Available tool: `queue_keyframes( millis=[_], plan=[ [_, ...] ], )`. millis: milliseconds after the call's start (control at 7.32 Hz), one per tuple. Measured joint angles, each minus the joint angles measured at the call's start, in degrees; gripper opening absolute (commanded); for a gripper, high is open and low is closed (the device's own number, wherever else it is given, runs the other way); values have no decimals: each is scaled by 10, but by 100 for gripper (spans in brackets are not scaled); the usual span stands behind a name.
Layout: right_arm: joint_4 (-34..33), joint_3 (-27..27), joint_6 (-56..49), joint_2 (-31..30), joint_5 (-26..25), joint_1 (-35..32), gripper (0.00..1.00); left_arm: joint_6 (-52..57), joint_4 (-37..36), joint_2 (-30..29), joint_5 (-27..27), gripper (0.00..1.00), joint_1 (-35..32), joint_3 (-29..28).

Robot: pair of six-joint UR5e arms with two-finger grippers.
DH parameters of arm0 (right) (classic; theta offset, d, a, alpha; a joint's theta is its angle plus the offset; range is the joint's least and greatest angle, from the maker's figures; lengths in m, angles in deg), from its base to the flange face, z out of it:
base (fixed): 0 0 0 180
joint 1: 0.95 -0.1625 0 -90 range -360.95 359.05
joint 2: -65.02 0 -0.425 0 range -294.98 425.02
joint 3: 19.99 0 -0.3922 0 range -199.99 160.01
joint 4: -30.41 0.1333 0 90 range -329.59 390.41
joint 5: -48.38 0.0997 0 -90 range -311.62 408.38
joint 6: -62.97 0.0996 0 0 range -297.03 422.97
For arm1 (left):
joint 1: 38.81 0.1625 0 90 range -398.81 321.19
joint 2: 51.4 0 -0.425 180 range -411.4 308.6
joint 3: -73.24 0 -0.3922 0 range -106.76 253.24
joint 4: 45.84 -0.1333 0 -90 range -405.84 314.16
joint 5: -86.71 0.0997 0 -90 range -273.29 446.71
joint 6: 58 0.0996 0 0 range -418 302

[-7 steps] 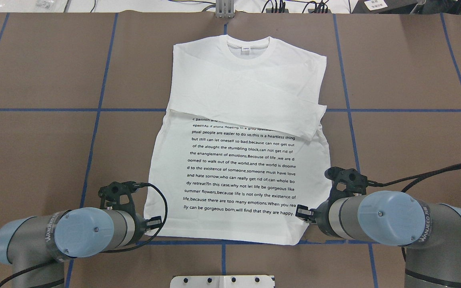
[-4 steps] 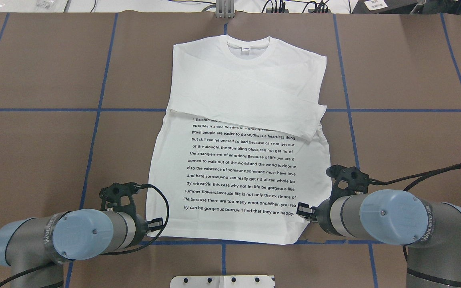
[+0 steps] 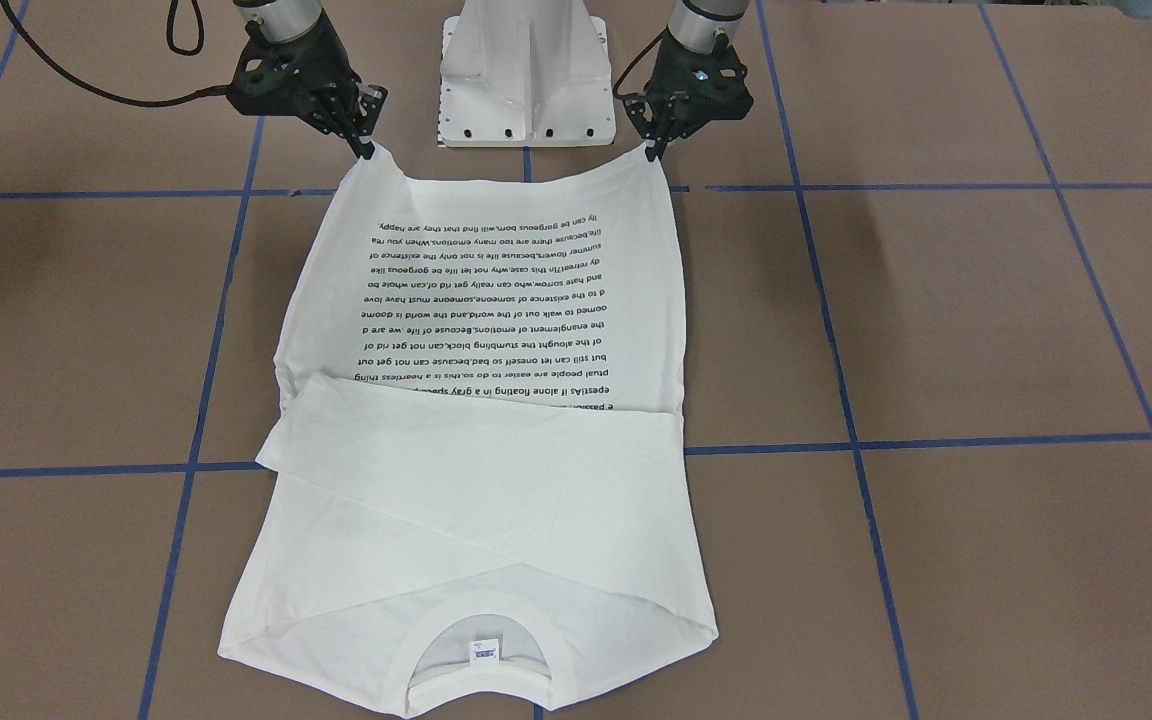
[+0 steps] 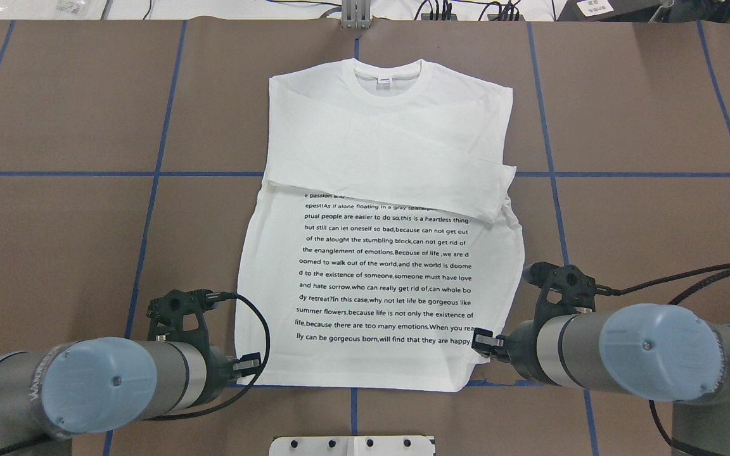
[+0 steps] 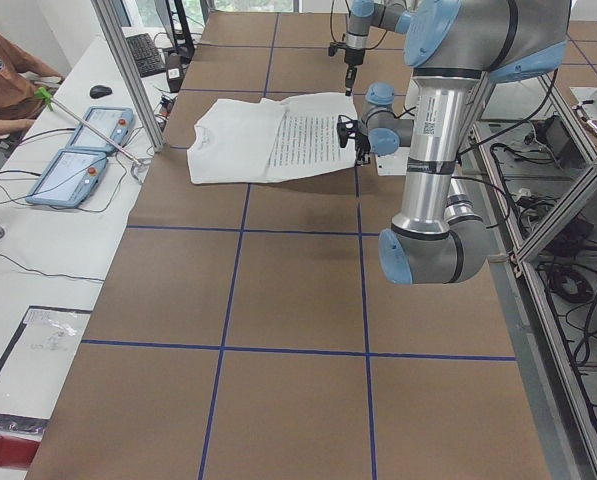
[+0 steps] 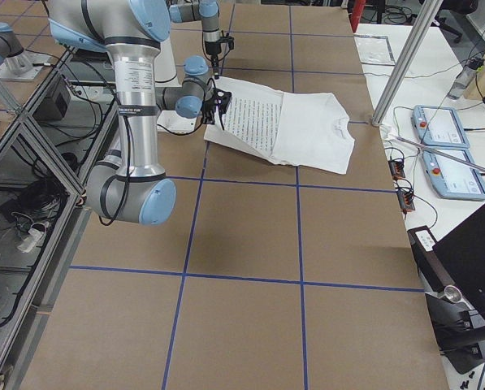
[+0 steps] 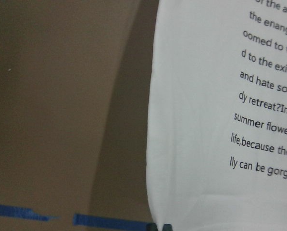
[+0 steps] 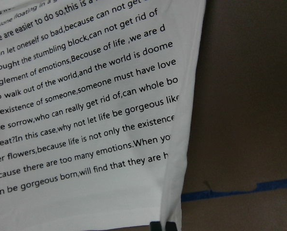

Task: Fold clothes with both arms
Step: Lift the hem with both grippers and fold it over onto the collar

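The left gripper (image 3: 652,150) and right gripper (image 3: 369,148) have drawn back toward the base (image 3: 526,80), tugging the shirt (image 4: 377,145) slightly along. Each seems pinched closed on a raised hem corner, though the fingertips barely show. Beyond them, the printed text (image 4: 384,272) slopes down to the table (image 4: 625,221). The sleeves (image 4: 403,183) fold across the chest, and the collar (image 4: 392,69) lies farthest.

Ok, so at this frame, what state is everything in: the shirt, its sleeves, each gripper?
shirt: print side up, collar end flat on the table, hem corners raised.
sleeves: folded in across the chest.
left gripper: shut on one hem corner of the shirt.
right gripper: shut on the other hem corner.
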Motion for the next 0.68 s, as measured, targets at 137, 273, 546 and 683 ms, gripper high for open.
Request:
queue_keyframes(
  millis=[137,273,546,683],
  plan=[
    [0,29,0,-18,13,16,0,-1,-33,0,0,0,21,38],
    [0,55,0,-33,28,33,0,-4,-75,0,0,0,45,82],
    [0,100,0,-58,95,41,0,-19,-138,0,0,0,92,149],
    [0,119,-1,-73,128,30,0,-23,-156,1,1,0,106,163]
  ],
)
